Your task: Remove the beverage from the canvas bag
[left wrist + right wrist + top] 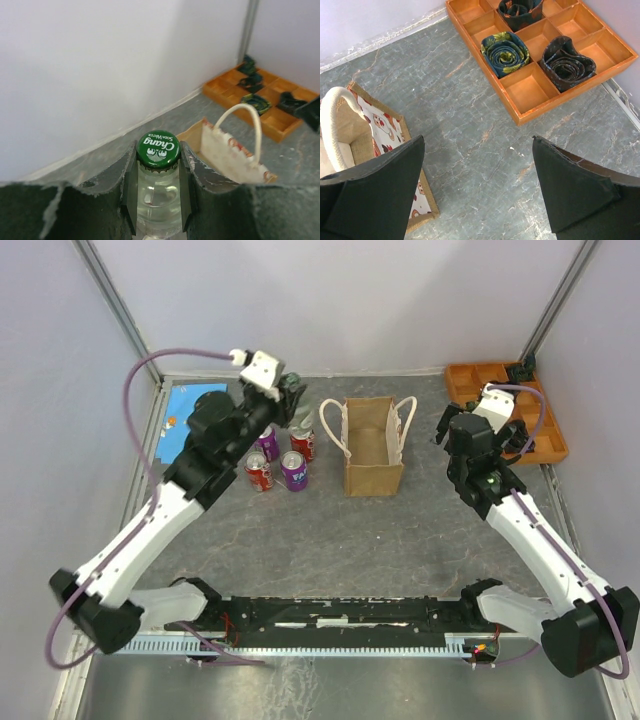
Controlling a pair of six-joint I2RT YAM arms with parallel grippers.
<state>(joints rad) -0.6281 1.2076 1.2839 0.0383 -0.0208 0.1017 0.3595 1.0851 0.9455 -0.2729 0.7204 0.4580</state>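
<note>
1. The left gripper (158, 172) is pinching a clear glass bottle (158, 192) by the neck. One finger presses on each side, just below the green cap (158, 148).
2. That bottle is outside the canvas bag (375, 478). It is off to the bag's left, over by the cans (281, 458). I can't tell whether its base rests on the table (400, 540).
3. The bag stands upright mid-table with its mouth open and its two cream handles (333, 430) flopped outward.
4. There are four cans, red and purple, upright in a tight cluster just left of the bag.
5. The right gripper (479, 192) is spread wide with nothing between its fingers. It hangs over bare table between the bag and the orange tray (521, 118).
6. The tray sits in the far right corner, with rolled dark fabric (506, 49) in some compartments.
</note>
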